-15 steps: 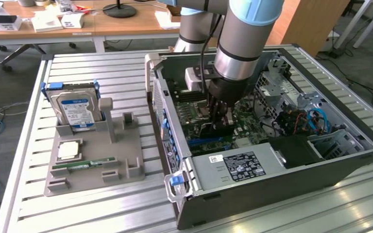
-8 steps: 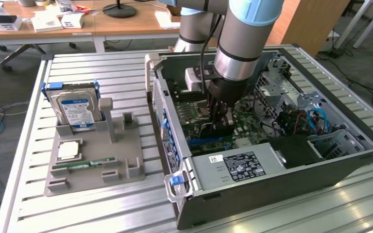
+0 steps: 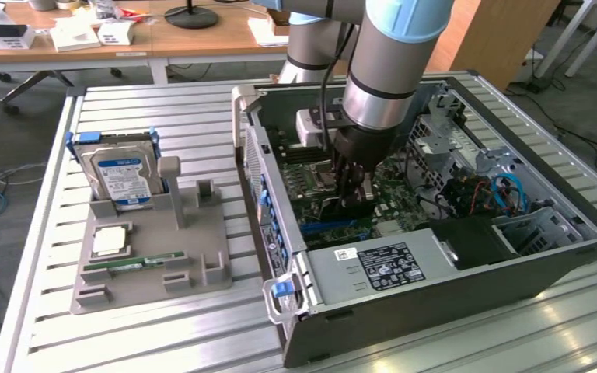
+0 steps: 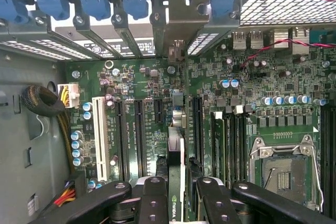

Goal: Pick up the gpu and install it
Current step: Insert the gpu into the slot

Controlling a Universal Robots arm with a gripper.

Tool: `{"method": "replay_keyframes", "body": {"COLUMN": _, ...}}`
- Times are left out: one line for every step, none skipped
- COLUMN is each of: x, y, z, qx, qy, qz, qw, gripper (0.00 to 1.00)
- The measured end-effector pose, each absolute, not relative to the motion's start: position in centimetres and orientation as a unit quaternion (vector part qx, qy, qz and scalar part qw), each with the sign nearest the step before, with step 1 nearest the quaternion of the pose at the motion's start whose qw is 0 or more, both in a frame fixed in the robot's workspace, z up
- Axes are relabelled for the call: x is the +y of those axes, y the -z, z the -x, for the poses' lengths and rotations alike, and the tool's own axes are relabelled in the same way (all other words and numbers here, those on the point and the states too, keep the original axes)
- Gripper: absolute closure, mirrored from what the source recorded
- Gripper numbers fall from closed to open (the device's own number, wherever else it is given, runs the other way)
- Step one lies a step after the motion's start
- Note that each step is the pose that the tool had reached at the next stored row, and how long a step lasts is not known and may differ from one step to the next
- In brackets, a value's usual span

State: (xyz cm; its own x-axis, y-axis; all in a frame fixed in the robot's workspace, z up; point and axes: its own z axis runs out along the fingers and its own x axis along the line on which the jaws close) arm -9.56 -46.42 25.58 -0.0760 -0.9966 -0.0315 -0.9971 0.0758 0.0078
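Gripper (image 4: 181, 187) clenching gpu (image 4: 176, 153) edge-on, lining up along motherboard (image 4: 252, 87) slots, squeezing tight near case (image 3: 465, 291) rear wall, barely leaving wiggle room.

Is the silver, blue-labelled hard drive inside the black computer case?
No, the hard drive stands in the grey plastic holder beside the case.

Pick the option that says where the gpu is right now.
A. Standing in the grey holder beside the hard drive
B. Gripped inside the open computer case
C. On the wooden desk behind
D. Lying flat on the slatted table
B: the gripper is closed on the gpu, holding it edge-on over the motherboard slots inside the computer case.
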Motion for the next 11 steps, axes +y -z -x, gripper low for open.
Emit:
{"method": "replay_keyframes", "body": {"x": -46.42, "y": -25.58, "z": 9.56, "qx": 0.733, "qy": -0.014, "qz": 0.680, "qw": 0.009, "gripper": 0.74}}
{"method": "replay_keyframes", "body": {"x": -46.42, "y": -25.58, "z": 9.57, "qx": 0.733, "qy": -0.014, "qz": 0.680, "qw": 0.009, "gripper": 0.74}}
{"method": "replay_keyframes", "body": {"x": -46.42, "y": -25.57, "z": 9.58, "qx": 0.733, "qy": -0.014, "qz": 0.680, "qw": 0.009, "gripper": 0.74}}
{"method": "replay_keyframes", "body": {"x": -46.42, "y": -25.56, "z": 9.61, "qx": 0.733, "qy": -0.014, "qz": 0.680, "qw": 0.009, "gripper": 0.74}}
{"method": "replay_keyframes", "body": {"x": -46.41, "y": -25.55, "z": 9.66, "qx": 0.733, "qy": -0.014, "qz": 0.680, "qw": 0.009, "gripper": 0.74}}
{"method": "replay_keyframes", "body": {"x": -46.42, "y": -25.55, "z": 9.70, "qx": 0.733, "qy": -0.014, "qz": 0.680, "qw": 0.009, "gripper": 0.74}}
{"method": "replay_keyframes", "body": {"x": -46.42, "y": -25.55, "z": 9.73, "qx": 0.733, "qy": -0.014, "qz": 0.680, "qw": 0.009, "gripper": 0.74}}
{"method": "replay_keyframes", "body": {"x": -46.43, "y": -25.56, "z": 9.77, "qx": 0.733, "qy": -0.014, "qz": 0.680, "qw": 0.009, "gripper": 0.74}}
{"method": "replay_keyframes", "body": {"x": -46.43, "y": -25.55, "z": 9.80, "qx": 0.733, "qy": -0.014, "qz": 0.681, "qw": 0.009, "gripper": 0.74}}
{"method": "replay_keyframes", "body": {"x": -46.44, "y": -25.55, "z": 9.83, "qx": 0.733, "qy": -0.014, "qz": 0.681, "qw": 0.009, "gripper": 0.74}}
{"method": "replay_keyframes", "body": {"x": -46.45, "y": -25.56, "z": 9.87, "qx": 0.733, "qy": -0.014, "qz": 0.681, "qw": 0.009, "gripper": 0.74}}
